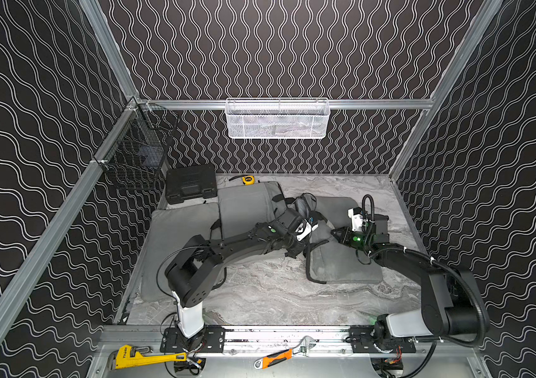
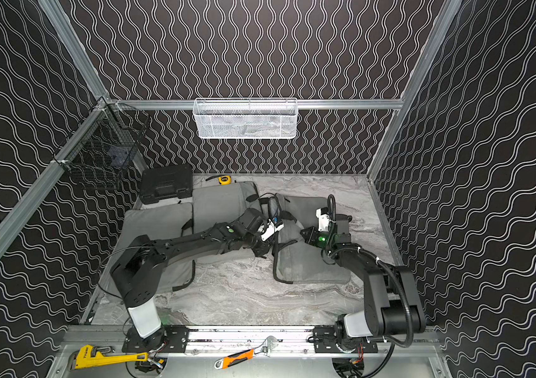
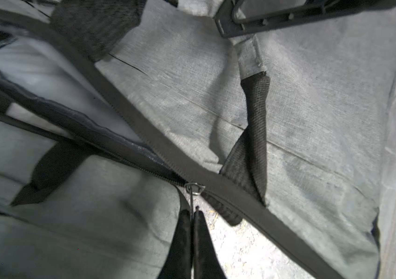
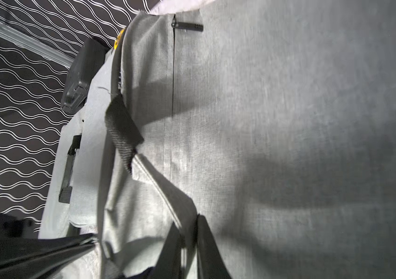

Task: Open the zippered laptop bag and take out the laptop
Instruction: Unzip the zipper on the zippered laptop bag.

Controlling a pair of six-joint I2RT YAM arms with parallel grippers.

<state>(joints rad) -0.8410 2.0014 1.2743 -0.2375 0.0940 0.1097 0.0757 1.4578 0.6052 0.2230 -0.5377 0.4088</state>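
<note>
- Left jaws, closest to the left wrist lens, were pressed together on the zipper pull [image 3: 192,201], with the slider [image 3: 194,188] just beyond their tips.
- From the slider, the closed zipper track [image 3: 276,227] ran on along the laptop bag [image 1: 341,265] edge. Behind it the mouth gaped on something pale, lining or laptop, I could not tell.
- Right jaws straddled a fabric fold [image 4: 165,186] on the bag's face; whether they were pinching it or loose was unclear.
- Grey, soft and black-strapped, the bag lay on the tabletop [image 1: 276,294] between both arms.
</note>
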